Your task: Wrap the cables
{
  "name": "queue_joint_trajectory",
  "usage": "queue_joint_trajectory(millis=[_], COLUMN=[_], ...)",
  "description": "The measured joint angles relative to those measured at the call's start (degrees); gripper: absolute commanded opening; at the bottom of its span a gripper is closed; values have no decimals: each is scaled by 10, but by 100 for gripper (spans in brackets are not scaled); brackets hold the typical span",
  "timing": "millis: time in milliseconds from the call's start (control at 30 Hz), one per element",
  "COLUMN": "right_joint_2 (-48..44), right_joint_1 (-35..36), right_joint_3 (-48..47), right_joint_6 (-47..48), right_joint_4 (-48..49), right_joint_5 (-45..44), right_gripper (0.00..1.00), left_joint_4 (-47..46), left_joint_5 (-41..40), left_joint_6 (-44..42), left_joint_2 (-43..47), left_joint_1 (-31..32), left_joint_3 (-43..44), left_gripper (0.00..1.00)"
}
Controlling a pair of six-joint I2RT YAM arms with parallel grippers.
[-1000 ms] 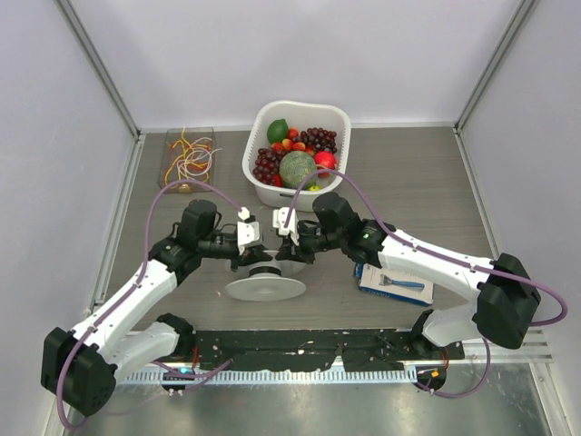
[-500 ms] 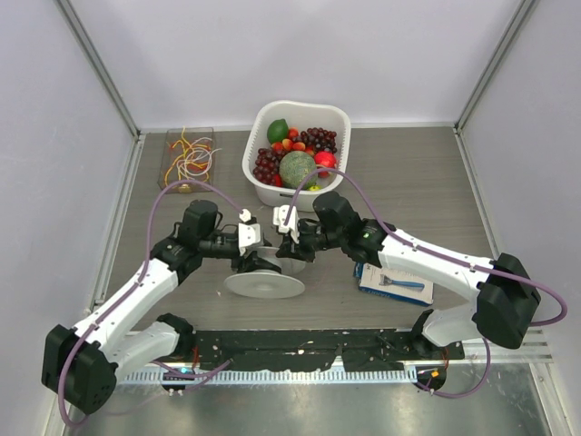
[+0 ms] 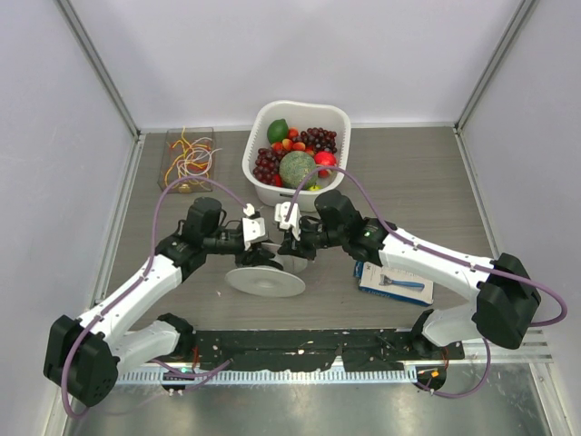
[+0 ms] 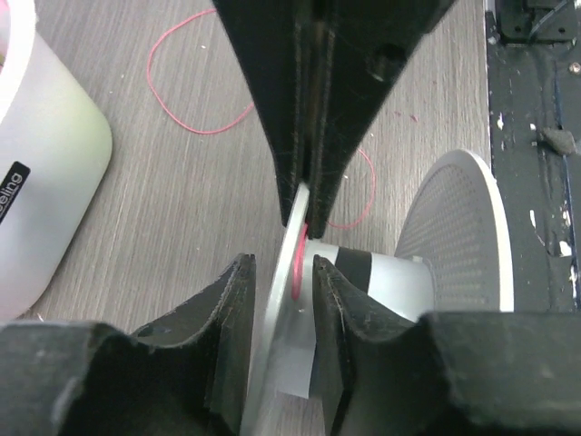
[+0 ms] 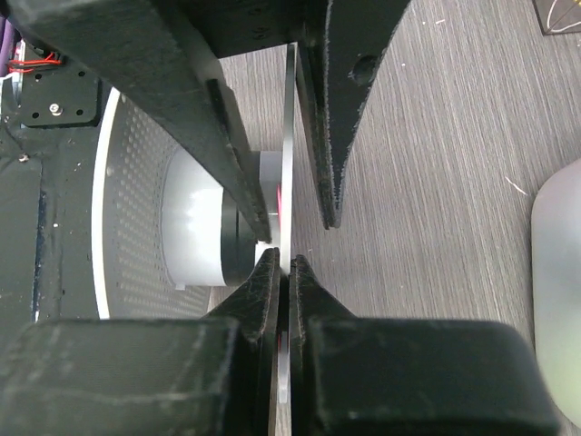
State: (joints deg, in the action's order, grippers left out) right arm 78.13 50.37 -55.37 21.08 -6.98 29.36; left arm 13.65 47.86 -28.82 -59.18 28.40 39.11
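Spool (image 3: 265, 280) at surface centre, between both arms. Right end effector (image 5: 282, 263) pressed together on thin flange edge, likely steadying reel for winding. Left end effector (image 4: 281, 272) spread, straddling same flange from opposite side, not clamping. Red cable (image 4: 298, 256) sits at hub, slack looping over surface beyond; wrap likely barely begun. Remaining cables (image 3: 189, 156) in clear box (image 3: 167, 136), far left.

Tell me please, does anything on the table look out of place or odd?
Yes. The red cable lies in loose loops on the table beside the spool, with only a little at its core. The spool is held tilted, the right gripper pinching one flange.
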Motion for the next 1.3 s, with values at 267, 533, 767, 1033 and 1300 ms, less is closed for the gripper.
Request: queue_joint_trajectory(millis=[267, 533, 767, 1033, 1300], right_joint_2=[0, 0, 0, -2, -5], right_joint_1=[-3, -2, -4, -13, -14], right_joint_3=[0, 0, 0, 0, 0], right_joint_6=[4, 3, 5, 29, 35], right_joint_4=[0, 1, 0, -4, -9], right_joint_5=[3, 6, 5, 8, 16], right_gripper=[1, 1, 1, 1, 1], left_joint_4=[-15, -25, -25, 21, 44], left_joint_5=[-11, -20, -25, -14, -25], left_joint_6=[19, 19, 14, 7, 25], left_joint_2=[-2, -5, -12, -40, -38], left_joint_1=[0, 2, 7, 14, 19], left_joint_3=[1, 1, 5, 40, 52], left_gripper=[27, 35, 27, 0, 0])
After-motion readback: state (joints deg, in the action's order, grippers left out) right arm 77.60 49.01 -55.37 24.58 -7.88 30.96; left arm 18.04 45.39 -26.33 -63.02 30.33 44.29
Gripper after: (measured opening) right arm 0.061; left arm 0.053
